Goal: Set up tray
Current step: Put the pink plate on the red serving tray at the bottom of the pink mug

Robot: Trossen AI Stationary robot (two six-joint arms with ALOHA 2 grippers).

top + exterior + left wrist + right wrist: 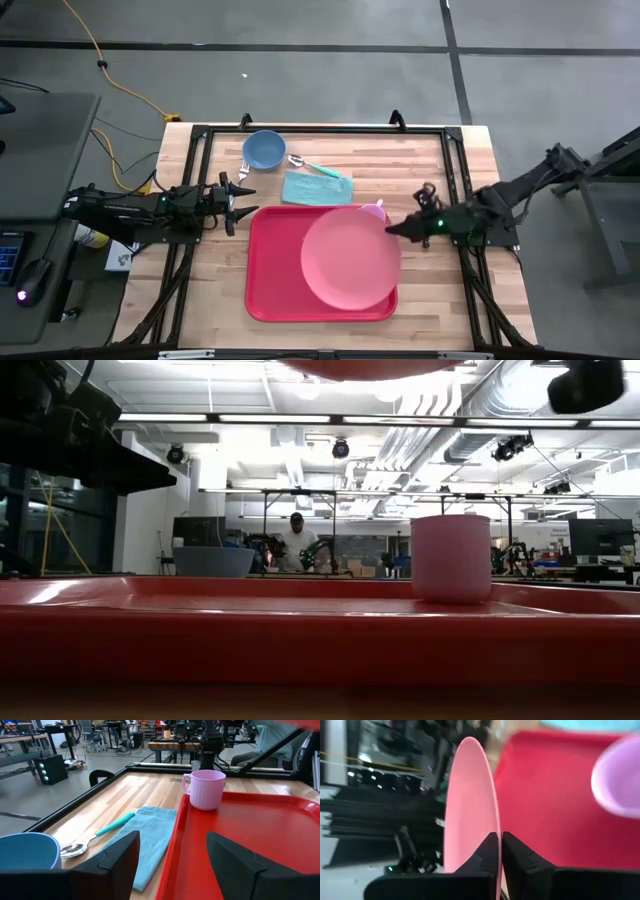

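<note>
My right claw point(391, 230) pinches the plate point(350, 257) by its rim above the tray point(270, 285), which lies mid-tabletop toward the near edge. My left claw point(243, 198) waits, spread, off the tray's left edge.

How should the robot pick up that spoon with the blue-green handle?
The spoon lies flat on the wood between the blue bowl and the cloth. Best to pinch the thin handle across its width, coming straight down from above, because it is too flat to get under. The open left tool is nearest.
</note>
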